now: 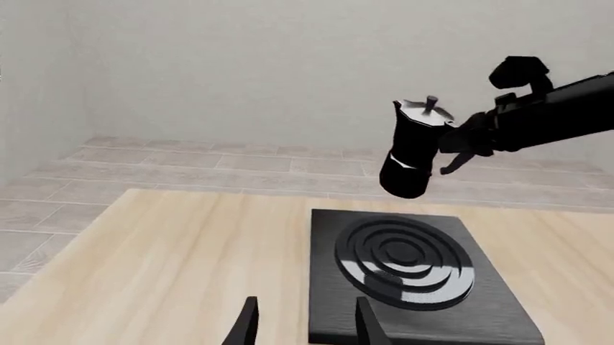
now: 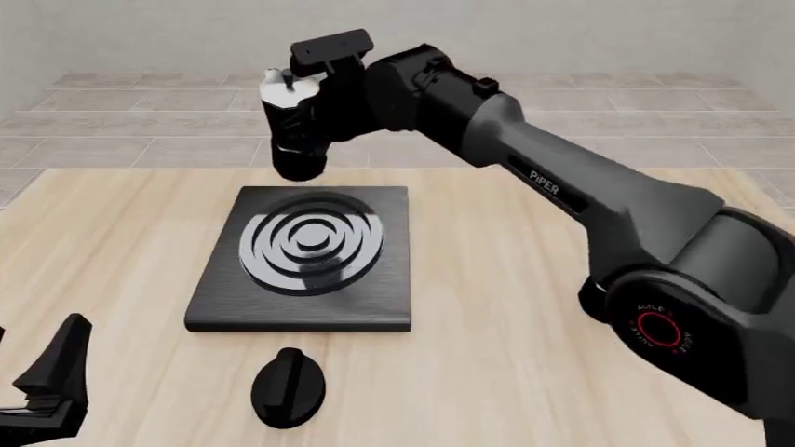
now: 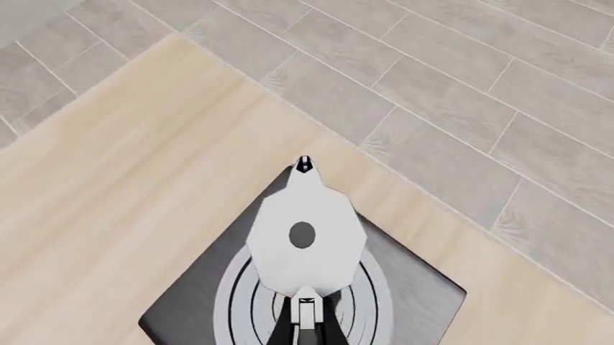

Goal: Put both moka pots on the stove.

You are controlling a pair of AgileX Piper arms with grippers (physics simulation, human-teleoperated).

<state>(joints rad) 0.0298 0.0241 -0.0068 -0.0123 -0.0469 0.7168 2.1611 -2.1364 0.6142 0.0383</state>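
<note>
Neither pot is on the stove (image 2: 304,256) yet, as far as the views show. The right pincer (image 1: 461,147) is clamped on the handle side of one moka pot (image 2: 294,126), which hangs in the air, slightly tilted, over the far edge of the stove; the rings lie below the pincer and clear of the pot's base. The right wrist view looks straight down on the silvery lid with the rings beneath it, so lowering looks like the next step. The left pincer (image 1: 302,323) is spread and holds nothing; the stove lies just ahead of its fingertips. The second moka pot is partly hidden behind the right arm. A black oval knob (image 2: 289,386) lies on the surface (image 2: 522,372).
</note>
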